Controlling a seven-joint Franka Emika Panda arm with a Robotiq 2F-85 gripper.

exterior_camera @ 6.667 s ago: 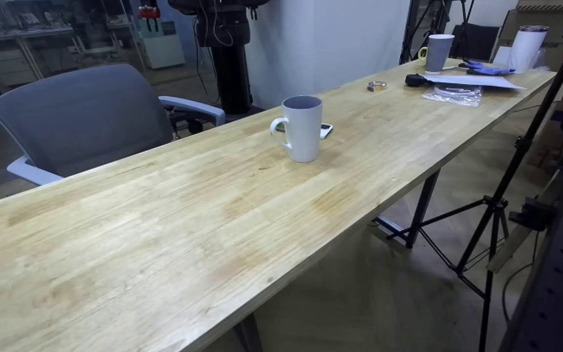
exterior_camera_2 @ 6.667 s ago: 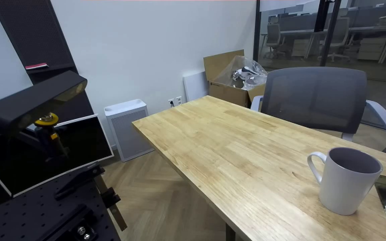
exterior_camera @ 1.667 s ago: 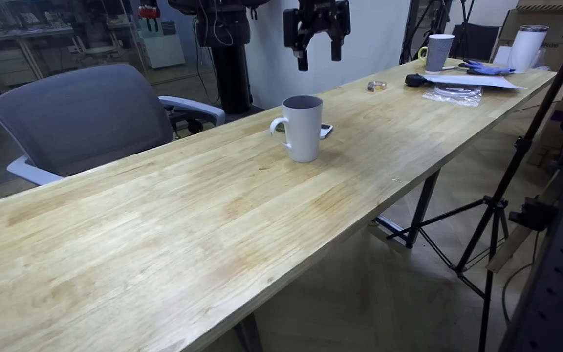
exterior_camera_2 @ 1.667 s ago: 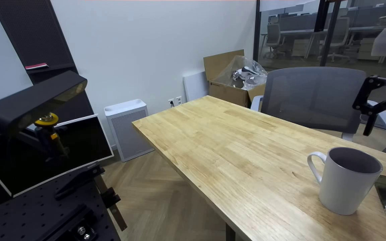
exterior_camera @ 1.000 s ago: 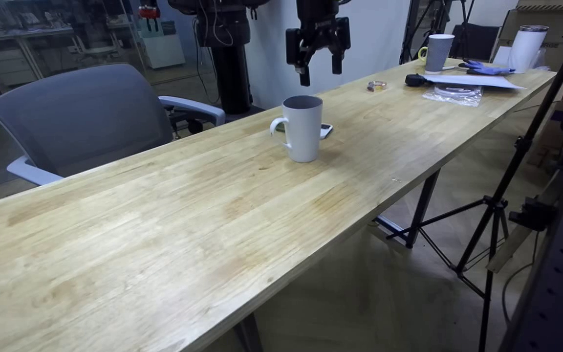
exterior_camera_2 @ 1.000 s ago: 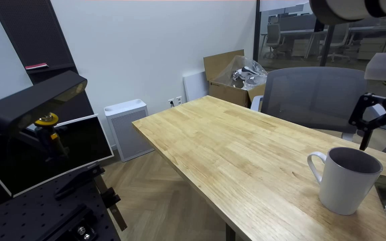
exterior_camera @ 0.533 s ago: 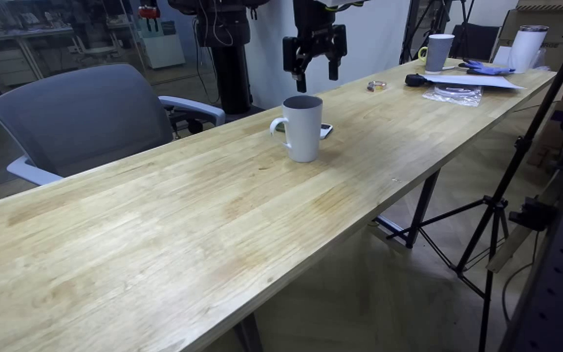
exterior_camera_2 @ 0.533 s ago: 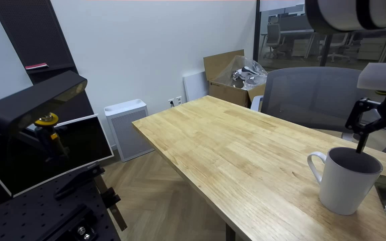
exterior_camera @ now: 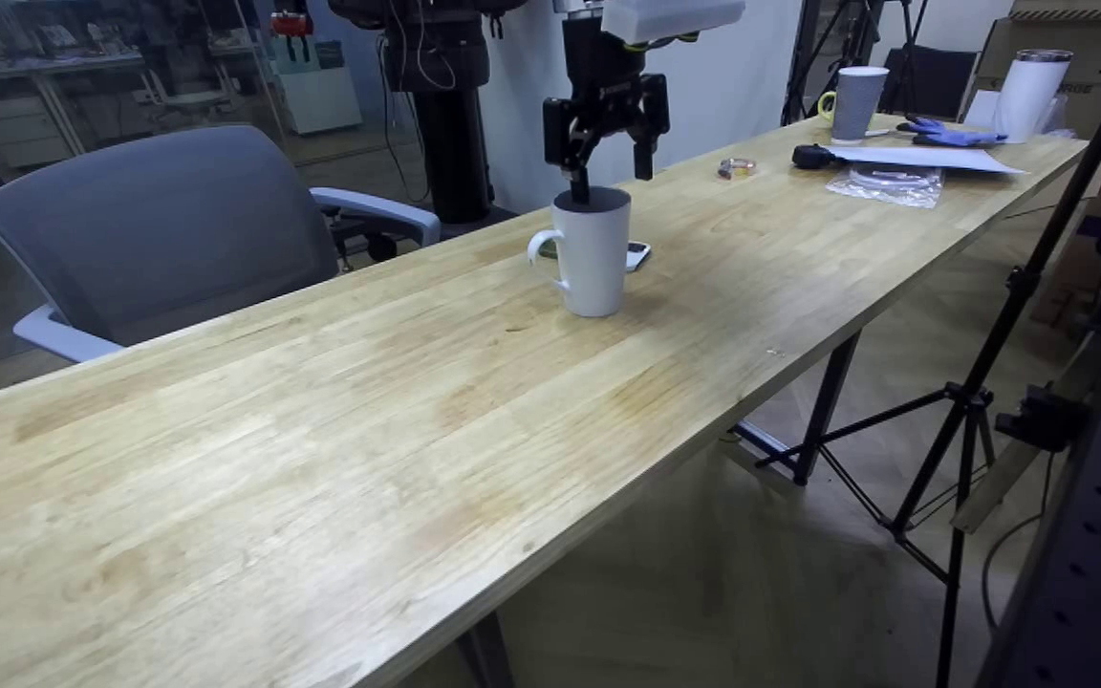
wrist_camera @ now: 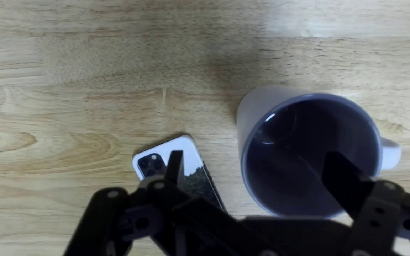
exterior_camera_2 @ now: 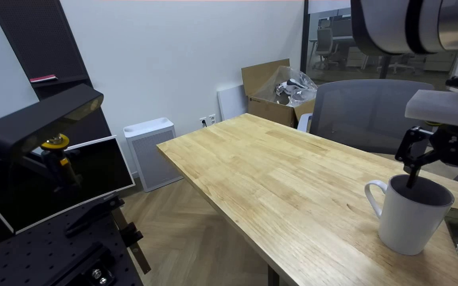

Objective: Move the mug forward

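Over the long wooden table [exterior_camera: 321, 449]: poised with the gripper [exterior_camera: 612, 185], jaws apart, at the upright mug [exterior_camera: 596, 263].
Standing well inside both long edges, with tabletop for travel on the side away from the phone [wrist_camera: 196, 177]; off the jaws' midline toward the handle [wrist_camera: 390, 156], so probably due a pinch on the opposite wall; entered or merely overhung by one fingertip [exterior_camera: 580, 191], unclear which.

Wrist view: gripper [wrist_camera: 254, 154] blurred, cropped at bottom, covers lower part of phone [wrist_camera: 194, 166]. In an exterior view, mug [exterior_camera: 594, 260] blocks phone's middle. Right edge clips counter [exterior_camera_2: 253, 167], phone, gripper in an exterior view. Can't tell if gripper touches mug.
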